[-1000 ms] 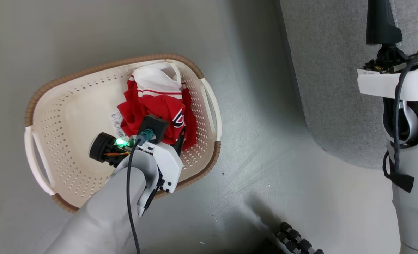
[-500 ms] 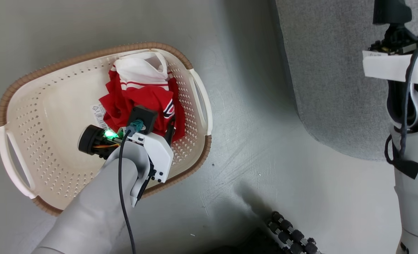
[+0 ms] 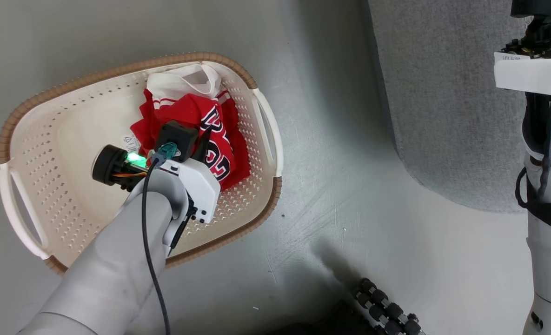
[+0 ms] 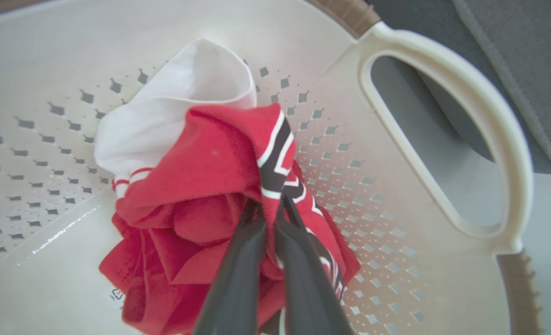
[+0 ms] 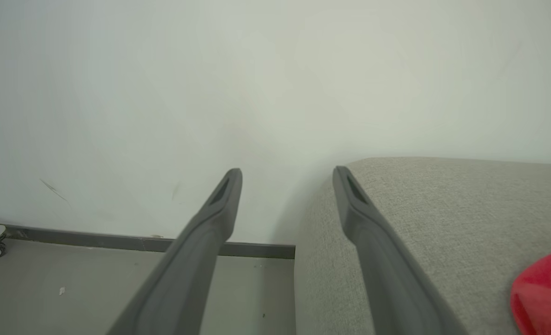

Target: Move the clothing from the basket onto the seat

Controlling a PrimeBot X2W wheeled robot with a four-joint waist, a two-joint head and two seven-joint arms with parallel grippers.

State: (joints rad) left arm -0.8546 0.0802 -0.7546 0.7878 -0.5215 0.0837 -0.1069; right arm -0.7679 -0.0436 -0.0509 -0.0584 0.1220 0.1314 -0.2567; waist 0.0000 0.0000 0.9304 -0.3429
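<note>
Seat [image 3: 442,93]: right of basket [image 3: 94,81], apart. Clothing [image 3: 191,111]: bunched at basket's right end. Your left gripper [image 4: 270,204]: clamped on red fold inside basket. Your right gripper [image 5: 287,179]: fingers spread, empty, beyond basket by seat. Lift, carry right.

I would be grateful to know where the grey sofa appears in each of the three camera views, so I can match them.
Head view: the sofa is at the upper right, right of the basket.
Left wrist view: the sofa is in the upper right corner, beyond the basket's handle.
Right wrist view: the sofa is at the lower right, a red cloth on it.
Shared landmark: the grey floor along the sofa's edge.
</note>
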